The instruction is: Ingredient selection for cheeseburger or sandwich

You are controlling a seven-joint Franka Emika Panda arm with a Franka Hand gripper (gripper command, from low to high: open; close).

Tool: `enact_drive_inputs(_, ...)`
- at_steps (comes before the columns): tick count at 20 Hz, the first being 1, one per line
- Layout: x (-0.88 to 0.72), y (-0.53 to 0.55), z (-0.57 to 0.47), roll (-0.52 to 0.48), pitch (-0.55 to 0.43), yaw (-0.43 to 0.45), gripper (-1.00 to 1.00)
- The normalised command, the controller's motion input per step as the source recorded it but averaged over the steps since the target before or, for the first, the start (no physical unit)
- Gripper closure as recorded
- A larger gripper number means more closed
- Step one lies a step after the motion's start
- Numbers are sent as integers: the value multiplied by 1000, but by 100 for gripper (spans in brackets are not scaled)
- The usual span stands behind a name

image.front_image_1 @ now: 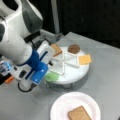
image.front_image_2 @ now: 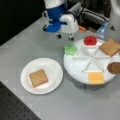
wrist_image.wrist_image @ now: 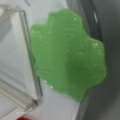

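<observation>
gripper (image.front_image_2: 65, 37) just above lettuce (image.front_image_2: 70, 49), apart

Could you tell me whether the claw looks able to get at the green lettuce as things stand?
Probably yes. The claw hangs just above the lettuce, which lies uncovered at the rim of the divided tray; the wrist view shows the lettuce directly below, nothing on it.

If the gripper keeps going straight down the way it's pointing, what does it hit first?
Most likely the green lettuce, which fills the wrist view, lying at the rim of the divided tray. The gripper hangs near it in a front view; how far above is unclear.
</observation>
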Motion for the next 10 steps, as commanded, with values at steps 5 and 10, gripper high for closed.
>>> enact_drive_inputs(5,215,-255,-56,417,64,94,-100)
enact_drive_inputs(10,197,-282,-30,467,36,104,-100)
